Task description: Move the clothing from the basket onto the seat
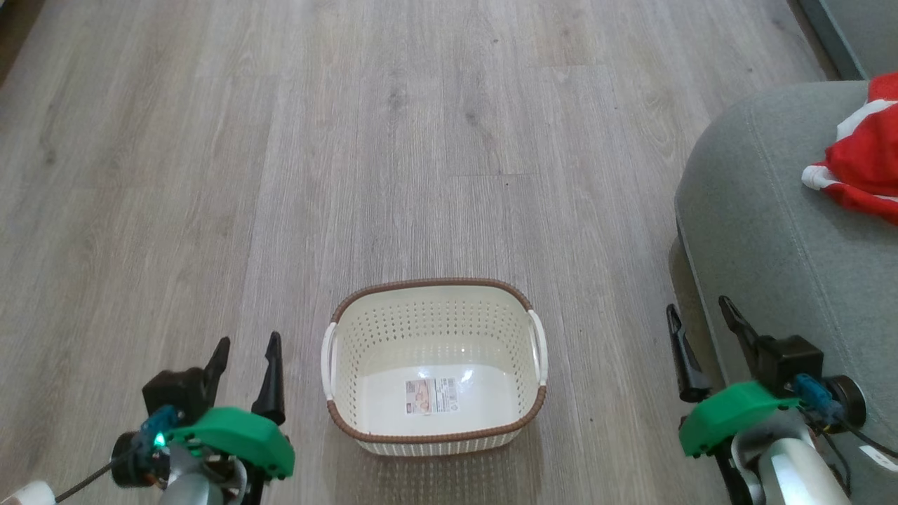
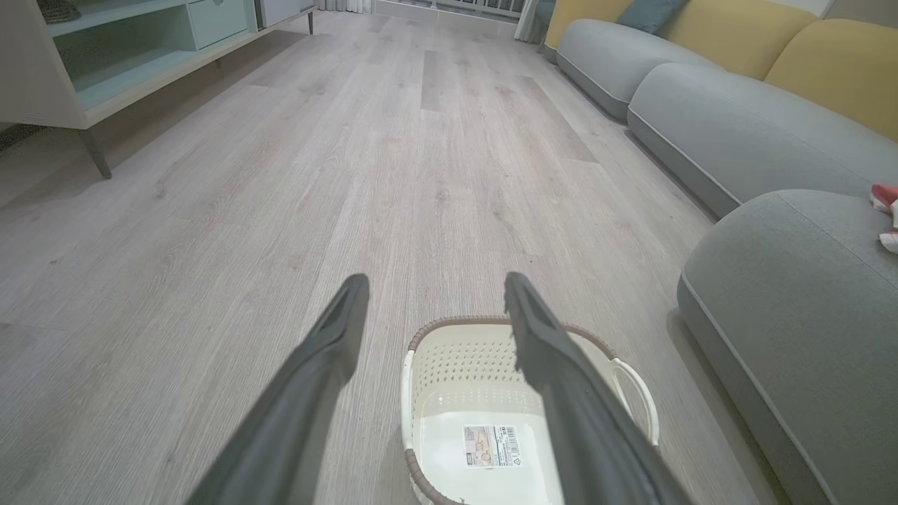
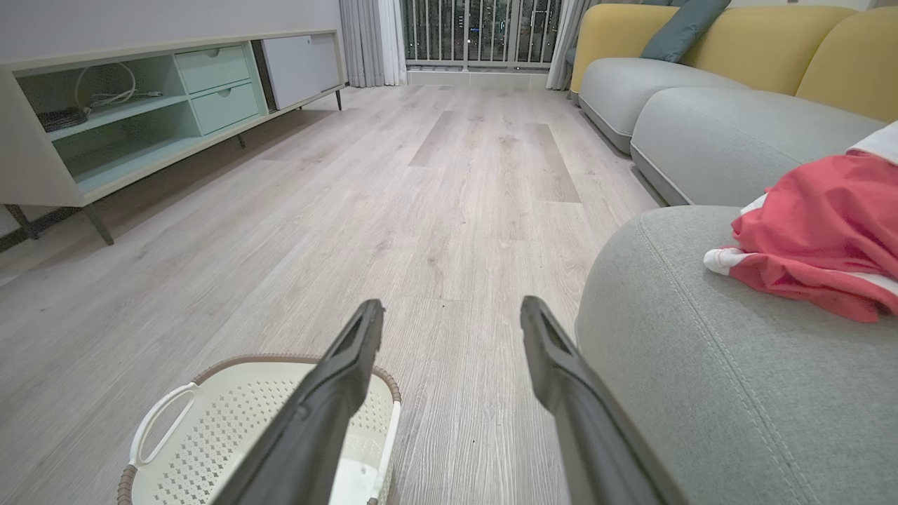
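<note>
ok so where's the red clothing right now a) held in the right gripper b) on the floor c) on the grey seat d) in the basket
c: the red clothing lies on the grey seat, the basket has no clothes in it, and the left gripper and right gripper are both open and hold nothing.

So the left gripper (image 2: 436, 280) has its two dark fingers spread wide, nothing between them, pointing out over a pale wood floor (image 2: 351, 175). Right below sits the basket (image 2: 456, 365), white bottom showing with a label sticker (image 2: 493, 446) on it; one finger overlaps its rim. The grey seat (image 2: 793, 315) is off to the right, with a bit of red clothing (image 2: 887, 197) at the frame edge. There's a cabinet (image 2: 105, 56) far left and a yellow-backed sofa (image 2: 736, 105) beyond.
</note>
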Robot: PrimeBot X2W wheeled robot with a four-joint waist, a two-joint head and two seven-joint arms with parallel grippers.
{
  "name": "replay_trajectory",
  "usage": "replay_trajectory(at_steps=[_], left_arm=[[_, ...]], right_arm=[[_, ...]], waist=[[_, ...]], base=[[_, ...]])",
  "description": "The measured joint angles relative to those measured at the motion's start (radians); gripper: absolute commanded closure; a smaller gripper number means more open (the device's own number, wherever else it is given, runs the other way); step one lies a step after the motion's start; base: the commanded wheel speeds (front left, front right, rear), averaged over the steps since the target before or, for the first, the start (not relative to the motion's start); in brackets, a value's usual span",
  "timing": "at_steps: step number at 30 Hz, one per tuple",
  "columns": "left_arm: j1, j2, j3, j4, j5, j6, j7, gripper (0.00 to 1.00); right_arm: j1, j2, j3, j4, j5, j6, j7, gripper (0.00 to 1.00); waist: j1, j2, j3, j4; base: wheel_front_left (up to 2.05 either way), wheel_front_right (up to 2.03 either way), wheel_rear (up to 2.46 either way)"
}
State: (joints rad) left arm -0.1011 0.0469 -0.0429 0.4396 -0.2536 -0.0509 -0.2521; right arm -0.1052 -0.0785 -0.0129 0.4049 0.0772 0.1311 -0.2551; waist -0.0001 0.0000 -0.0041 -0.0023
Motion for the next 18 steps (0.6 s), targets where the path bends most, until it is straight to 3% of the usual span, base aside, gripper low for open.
replay_trajectory(at_steps=[2,3,9,18], left_arm=[[0.0,-0.001,0.0,0.01,0.0,0.0,0.0,0.0],[0.001,-0.001,-0.001,0.018,-0.001,0.0,0.001,1.0],[0.052,-0.006,-0.002,0.082,-0.008,0.001,0.015,1.0],[0.06,-0.006,0.004,0.07,-0.105,0.0,0.04,1.0]], right_arm=[[0.0,0.003,0.0,-0.001,0.0,0.0,0.0,0.0],[0.0,0.004,0.0,0.005,0.001,0.0,0.0,1.0],[0.045,0.011,0.0,0.072,0.01,0.0,0.009,1.0],[0.053,0.011,-0.007,0.065,0.12,0.0,0.035,1.0]], waist=[[0.0,0.0,-0.001,0.002],[0.0,0.0,-0.001,0.002],[0.0,0.0,-0.001,0.003],[0.0001,0.0,-0.001,0.003]], base=[[0.0,0.0,0.0],[0.0,0.0,0.0],[0.0,0.0,0.0],[0.0,0.0,0.0]])
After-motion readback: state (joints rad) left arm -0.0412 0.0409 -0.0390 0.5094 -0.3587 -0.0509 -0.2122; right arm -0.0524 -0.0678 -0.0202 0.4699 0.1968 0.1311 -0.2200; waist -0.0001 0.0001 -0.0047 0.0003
